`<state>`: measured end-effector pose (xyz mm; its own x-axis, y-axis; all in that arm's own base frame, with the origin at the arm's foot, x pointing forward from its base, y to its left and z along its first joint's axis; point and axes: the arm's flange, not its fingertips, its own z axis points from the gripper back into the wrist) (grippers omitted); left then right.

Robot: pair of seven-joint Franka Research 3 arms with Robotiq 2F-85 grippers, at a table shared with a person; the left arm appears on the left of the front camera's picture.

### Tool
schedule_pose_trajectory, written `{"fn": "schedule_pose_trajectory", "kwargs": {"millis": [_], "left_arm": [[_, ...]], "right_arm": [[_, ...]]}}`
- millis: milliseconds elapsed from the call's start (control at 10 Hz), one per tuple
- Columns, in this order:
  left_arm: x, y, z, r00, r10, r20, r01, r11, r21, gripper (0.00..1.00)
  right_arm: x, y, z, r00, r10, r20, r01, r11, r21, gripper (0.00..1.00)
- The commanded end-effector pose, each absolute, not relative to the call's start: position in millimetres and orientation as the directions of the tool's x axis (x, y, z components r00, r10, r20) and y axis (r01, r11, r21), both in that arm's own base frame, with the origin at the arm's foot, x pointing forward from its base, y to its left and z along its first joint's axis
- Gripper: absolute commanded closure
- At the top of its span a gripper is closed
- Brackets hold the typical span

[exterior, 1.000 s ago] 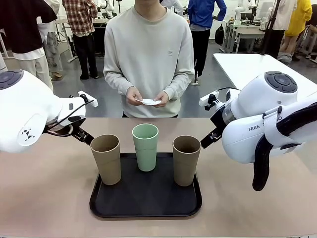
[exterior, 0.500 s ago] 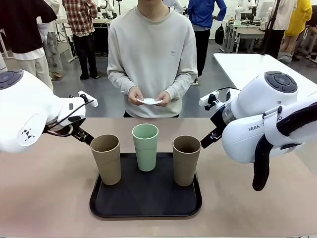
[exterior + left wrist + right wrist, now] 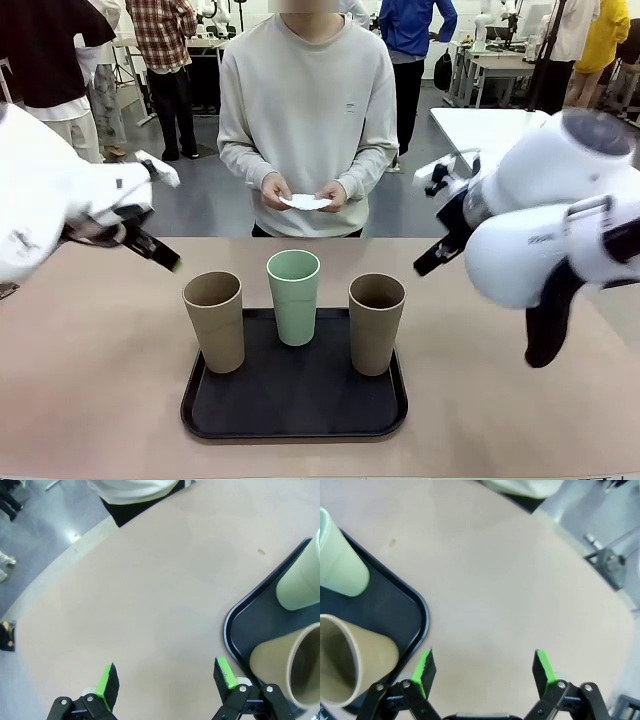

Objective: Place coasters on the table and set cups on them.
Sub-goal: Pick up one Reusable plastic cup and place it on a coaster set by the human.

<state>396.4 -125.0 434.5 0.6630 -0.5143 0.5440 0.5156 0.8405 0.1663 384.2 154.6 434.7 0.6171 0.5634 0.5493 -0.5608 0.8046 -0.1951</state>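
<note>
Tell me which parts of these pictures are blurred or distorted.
Front view: the left arm and right arm are smeared by motion blur; the cups on the black tray are sharp. Left wrist view: the edge of the table bows, wide-angle distortion. Right wrist view: looks soft.

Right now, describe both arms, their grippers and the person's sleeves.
The left arm and right arm are bulky, rounded white shells; the right arm carries grey lettering and a thick black hose. The left gripper and right gripper have black fingers tipped with green pads. The person's sleeves are long, light beige-grey sweatshirt fabric.
</note>
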Motion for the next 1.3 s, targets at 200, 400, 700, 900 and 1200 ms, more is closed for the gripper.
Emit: {"fn": "schedule_pose_trajectory", "kwargs": {"millis": [200, 400, 700, 900, 1200], "left_arm": [[297.0, -84.9, 499.6, 0.731, -0.601, 0.324, 0.633, 0.774, 0.007, 0.0], [272.9, -78.7, 489.9, 0.77, -0.567, 0.292, 0.595, 0.804, -0.009, 0.0], [291.7, -86.2, 508.3, 0.75, -0.591, 0.296, 0.621, 0.784, -0.006, 0.0], [295.8, -65.8, 512.5, 0.765, -0.508, 0.397, 0.595, 0.792, -0.134, 0.0], [321.2, 4.5, 499.3, 0.829, -0.066, 0.555, 0.475, 0.609, -0.636, 0.0]], "right_arm": [[245.0, 122.9, 469.7, 0.761, 0.556, 0.334, -0.546, 0.827, -0.132, 0.0], [217.5, 106.1, 448.8, 0.802, 0.512, 0.307, -0.508, 0.856, -0.101, 0.0], [274.0, 130.7, 511.7, 0.785, 0.543, 0.296, -0.525, 0.838, -0.145, 0.0], [279.2, 90.5, 508.2, 0.817, 0.407, 0.409, -0.489, 0.865, 0.116, 0.0], [306.5, -19.7, 478.1, 0.884, -0.035, 0.466, -0.358, 0.59, 0.723, 0.0]]}}
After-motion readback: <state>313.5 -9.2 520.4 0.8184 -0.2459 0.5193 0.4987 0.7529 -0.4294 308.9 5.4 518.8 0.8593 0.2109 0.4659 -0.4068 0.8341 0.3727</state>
